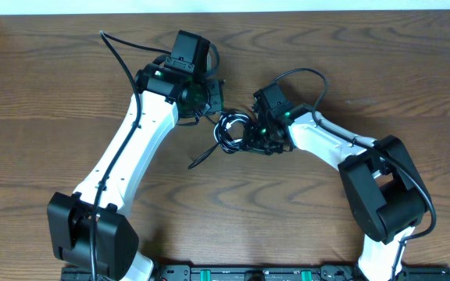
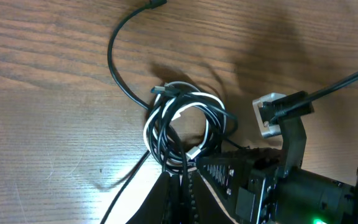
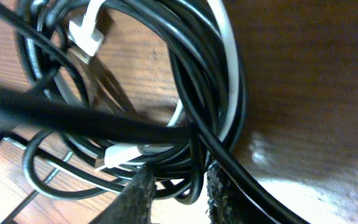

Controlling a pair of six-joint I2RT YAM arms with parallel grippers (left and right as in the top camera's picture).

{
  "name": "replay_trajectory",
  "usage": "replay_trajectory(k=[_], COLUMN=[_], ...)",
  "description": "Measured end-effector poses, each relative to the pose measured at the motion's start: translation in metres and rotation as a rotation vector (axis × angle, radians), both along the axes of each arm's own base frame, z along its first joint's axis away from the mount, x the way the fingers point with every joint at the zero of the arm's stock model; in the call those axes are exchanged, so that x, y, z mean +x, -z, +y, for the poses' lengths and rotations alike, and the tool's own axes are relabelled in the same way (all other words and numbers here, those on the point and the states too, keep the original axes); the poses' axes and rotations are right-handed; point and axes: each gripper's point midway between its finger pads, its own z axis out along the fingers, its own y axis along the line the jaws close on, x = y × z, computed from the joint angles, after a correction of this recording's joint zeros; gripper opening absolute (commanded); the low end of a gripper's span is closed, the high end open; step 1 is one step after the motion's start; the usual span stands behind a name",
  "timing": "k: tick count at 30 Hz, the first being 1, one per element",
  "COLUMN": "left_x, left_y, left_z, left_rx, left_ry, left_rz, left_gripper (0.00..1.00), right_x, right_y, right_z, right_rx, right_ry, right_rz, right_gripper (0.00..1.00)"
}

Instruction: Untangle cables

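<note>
Cables [image 1: 229, 131] sit as one small coiled tangle on the table [image 1: 342, 55], both wrists right at it. Left gripper [image 2: 182, 179] is at the tangle's edge, clamped shut, with black strands running straight into the finger gap, so I read it as holding the cables. Right gripper [image 3: 178, 194] is on the right side of the tangle, tips down among the loops. A narrow gap shows between its fingers with black strands lying in it; can't tell whether it bites or just straddles. Handling, my read: light, limp, thin cord with no stiffness to push with, so pull only. The jacket looks smooth and will likely slide through the pads under tension. Loops will probably cinch if both sides are hauled at once. White cable [image 2: 197, 94] is wound in with the black ones, several turns sharing one ring. White plug [image 3: 86, 32] lies among the loops. Plug ends are the likely snag points but also the best grab, being rigid and wider than the cord. One black tail [image 2: 112, 59] strays out of the tangle and ends well clear of it. That free end looks like the easy place to take hold and feed back through. Gripping across the whole ring would likely just lock it. Containers: none in view, so no contents to report; the cables lie bare on the wood.
</note>
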Motion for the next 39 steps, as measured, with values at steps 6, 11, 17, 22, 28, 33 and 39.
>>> replay_trajectory(k=[6,11,17,22,28,33,39], left_x=[0.000,0.000,-0.002,-0.002,-0.007,-0.014,-0.025], left_y=[0.000,0.001,0.005,0.005,0.003,0.001,-0.001], left_z=[0.001,0.001,0.002,0.002,-0.010,-0.026,-0.045], left_rx=[0.006,0.006,0.010,0.010,-0.032,-0.076,-0.110], left_ry=[-0.003,-0.003,-0.003,-0.002,0.075,0.146,0.203], left_rz=[-0.002,-0.002,0.008,0.008,0.013,0.022,0.034], left_gripper=[0.08,0.08,0.08,0.08,0.28,0.33,0.38], right_x=[0.008,0.016,0.023,0.025,0.032,0.044,0.033], right_y=[0.002,0.002,0.002,-0.003,-0.050,-0.110,-0.118], right_z=[0.007,0.012,0.012,0.012,-0.003,-0.013,-0.010], right_rx=[0.028,0.050,0.042,0.045,0.142,0.289,0.368], right_ry=[0.017,0.035,0.050,-0.040,-0.149,-0.223,-0.294], right_rz=[-0.013,-0.025,-0.045,-0.092,-0.173,-0.298,-0.285], right_gripper=[0.12,0.01,0.01,0.01,0.01,0.01,0.01])
